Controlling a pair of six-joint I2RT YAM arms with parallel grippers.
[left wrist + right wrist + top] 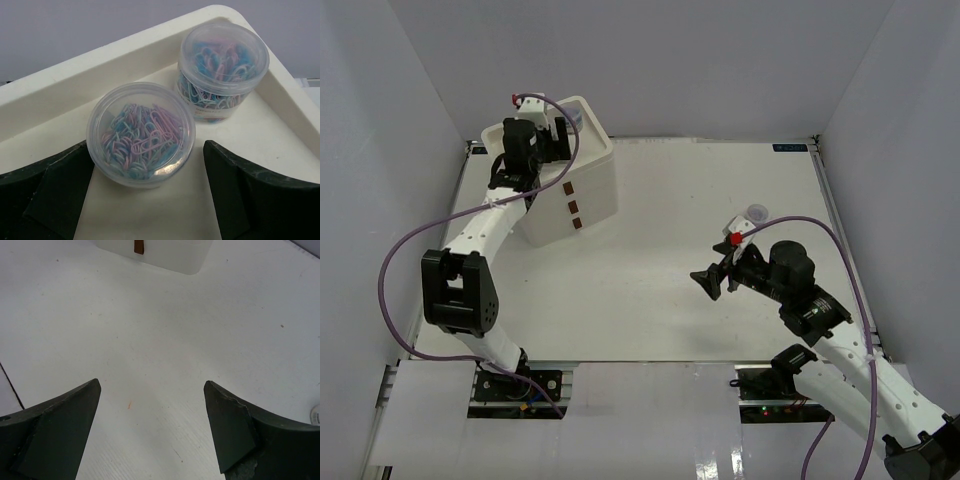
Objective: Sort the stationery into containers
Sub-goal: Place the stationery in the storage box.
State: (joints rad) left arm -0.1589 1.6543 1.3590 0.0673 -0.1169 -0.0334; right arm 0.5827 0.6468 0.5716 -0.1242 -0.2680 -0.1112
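Though our left arm point(470, 240) covers part of the drawer unit point(582, 195), we see the left gripper point(146, 160) spread either side of one jar point(140, 132) in its tray top point(260, 145), second jar point(222, 65) just behind. Right gripper point(152, 385) gapes empty well right of the unit, third jar point(757, 212) half-hidden nearby.

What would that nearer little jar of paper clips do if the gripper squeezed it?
The near jar looks like smooth hard plastic, so it probably keeps its shape but might slip in the left gripper. Short and wide, standing in the tray, it would likely slide rather than tip. The loose clips probably shift inside.
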